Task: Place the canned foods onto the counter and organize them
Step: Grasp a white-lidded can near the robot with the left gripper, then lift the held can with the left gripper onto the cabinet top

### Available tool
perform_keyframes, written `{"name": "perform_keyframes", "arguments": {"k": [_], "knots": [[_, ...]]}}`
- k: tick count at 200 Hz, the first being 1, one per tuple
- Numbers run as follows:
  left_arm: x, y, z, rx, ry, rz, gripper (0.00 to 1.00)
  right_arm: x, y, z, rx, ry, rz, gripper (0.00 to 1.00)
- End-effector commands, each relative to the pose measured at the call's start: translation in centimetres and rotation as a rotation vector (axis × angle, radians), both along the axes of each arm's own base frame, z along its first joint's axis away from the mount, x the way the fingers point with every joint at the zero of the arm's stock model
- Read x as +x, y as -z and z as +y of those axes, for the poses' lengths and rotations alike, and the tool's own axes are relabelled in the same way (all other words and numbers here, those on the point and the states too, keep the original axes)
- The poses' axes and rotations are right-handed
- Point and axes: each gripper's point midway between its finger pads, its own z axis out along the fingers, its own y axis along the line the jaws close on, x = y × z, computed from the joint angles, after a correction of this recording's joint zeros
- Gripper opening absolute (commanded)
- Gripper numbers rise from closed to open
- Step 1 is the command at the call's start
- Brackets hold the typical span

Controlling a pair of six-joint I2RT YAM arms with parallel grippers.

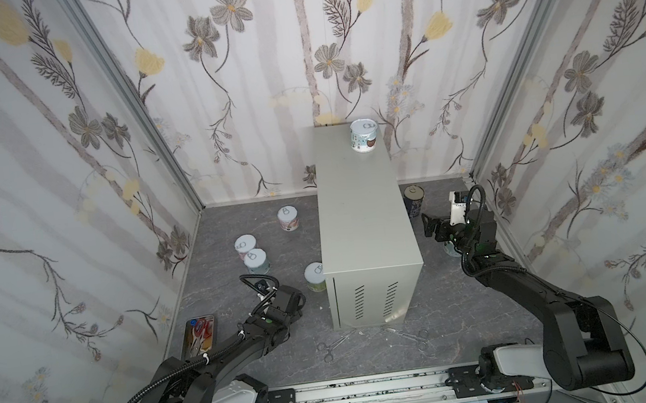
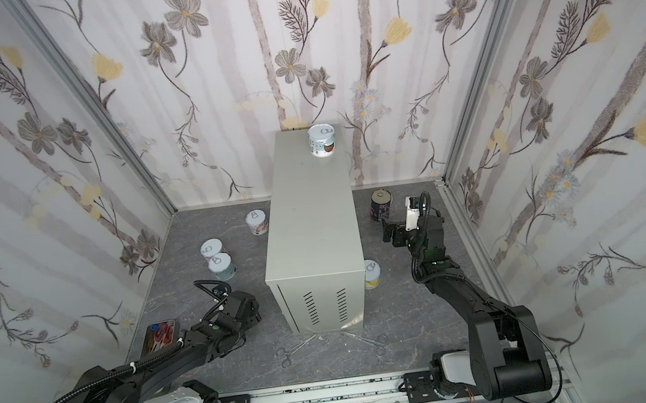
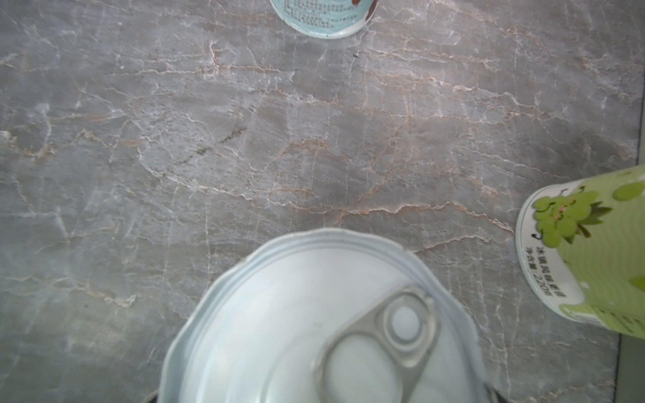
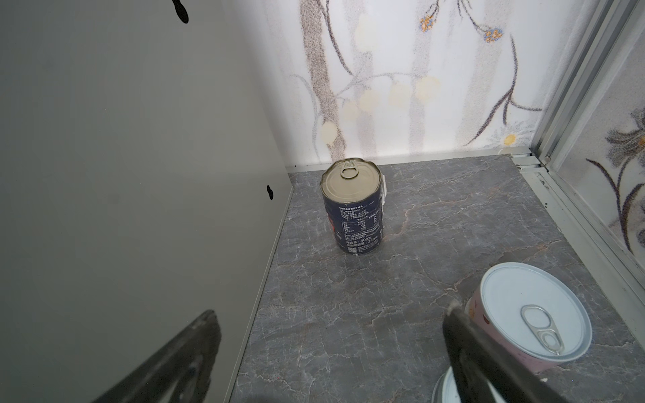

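Observation:
One teal can point(image 1: 364, 134) stands at the back of the grey counter point(image 1: 360, 214). On the floor to its left are a pink can point(image 1: 289, 218), two more cans point(image 1: 245, 247) point(image 1: 256, 262) and a green can point(image 1: 315, 276). My left gripper is hidden under its wrist point(image 1: 283, 299). In the left wrist view a silver can lid point(image 3: 324, 331) fills the space at its jaws and no fingers show. My right gripper point(image 4: 331, 349) is open above bare floor, facing the dark-blue can point(image 4: 352, 209), with a pink can point(image 4: 534, 314) beside one finger. A yellow can point(image 2: 371, 274) stands by the counter's right side.
Two metal forceps point(image 1: 330, 346) point(image 1: 409, 336) lie on the floor before the counter. A flat colourful tin point(image 1: 199, 335) sits by the left wall. Floral walls close in three sides, and the arms' rail point(image 1: 369, 389) runs along the front.

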Motion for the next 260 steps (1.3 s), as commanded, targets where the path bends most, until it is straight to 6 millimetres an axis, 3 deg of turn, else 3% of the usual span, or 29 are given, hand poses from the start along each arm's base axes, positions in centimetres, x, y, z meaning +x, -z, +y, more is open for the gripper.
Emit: {"name": "perform_keyframes", "arguments": {"k": [1, 24, 52, 89, 144, 201, 210, 214, 226, 257, 258, 260], "knots": [[0.0, 0.0, 0.2, -0.001, -0.028, 0.006, 0.72, 0.3, -1.1, 0.1, 0.007, -0.004, -0.037, 0.99], [0.3, -1.1, 0.8, 0.018, -0.059, -0.018, 0.69, 0.4, -1.2, 0.0, 0.007, -0.002, -0.039, 0.99], [1.7, -4.2, 0.8, 0.052, -0.057, -0.068, 0.68, 0.3, -1.3, 0.2, 0.011, -0.010, -0.039, 0.99], [4.7, -10.2, -0.3, 0.108, -0.007, -0.136, 0.68, 0.2, -1.8, 0.6, 0.018, -0.033, -0.049, 0.99], [8.6, -21.1, -2.8, 0.141, 0.117, -0.298, 0.64, -0.2, -2.8, 0.4, 0.018, -0.025, -0.059, 0.99], [10.9, -30.7, -4.8, 0.196, 0.257, -0.476, 0.65, -0.8, -5.8, 0.8, 0.026, -0.049, -0.117, 0.98], [11.2, -31.3, -5.1, 0.211, 0.278, -0.489, 0.65, -0.9, -6.4, 0.9, 0.028, -0.054, -0.129, 0.99], [11.5, -33.1, -5.3, 0.203, 0.279, -0.526, 0.64, -1.0, -6.7, 0.9, 0.028, -0.056, -0.137, 0.98], [11.7, -35.0, -5.8, 0.202, 0.306, -0.566, 0.63, -1.0, -7.4, 0.9, 0.029, -0.058, -0.152, 0.99], [13.4, -37.9, -7.9, 0.195, 0.374, -0.649, 0.63, -1.3, -8.9, 0.8, 0.038, -0.052, -0.182, 0.98], [13.5, -38.0, -8.0, 0.193, 0.375, -0.653, 0.63, -1.2, -10.1, 0.9, 0.039, -0.055, -0.209, 0.98], [13.5, -38.2, -8.1, 0.191, 0.376, -0.663, 0.63, -1.2, -10.4, 0.9, 0.040, -0.055, -0.214, 0.99]]}}
